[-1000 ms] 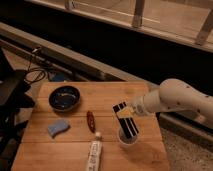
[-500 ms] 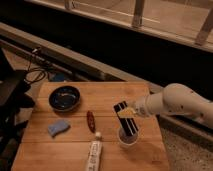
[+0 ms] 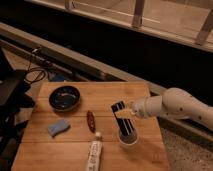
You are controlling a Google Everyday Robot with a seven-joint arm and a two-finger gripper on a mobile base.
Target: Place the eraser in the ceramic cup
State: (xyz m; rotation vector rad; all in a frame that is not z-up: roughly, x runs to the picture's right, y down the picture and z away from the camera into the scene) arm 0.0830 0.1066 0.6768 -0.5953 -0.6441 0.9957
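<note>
The eraser [image 3: 124, 122], a flat black bar with pale stripes, stands tilted with its lower end inside the small whitish ceramic cup [image 3: 128, 140] near the right front of the wooden table. My gripper [image 3: 123, 114] comes in from the right on the white arm and is opening at the eraser's upper half, just above the cup.
A dark blue-black bowl [image 3: 64, 97] sits at the table's left back. A blue wavy sponge [image 3: 59, 127] lies at the left front. A reddish-brown oblong piece [image 3: 91, 120] lies mid-table. A white tube [image 3: 94, 151] lies at the front. The wooden table [image 3: 105, 95] ends just right of the cup.
The eraser stays with its lower end in the cup. The arm has shifted only slightly.
</note>
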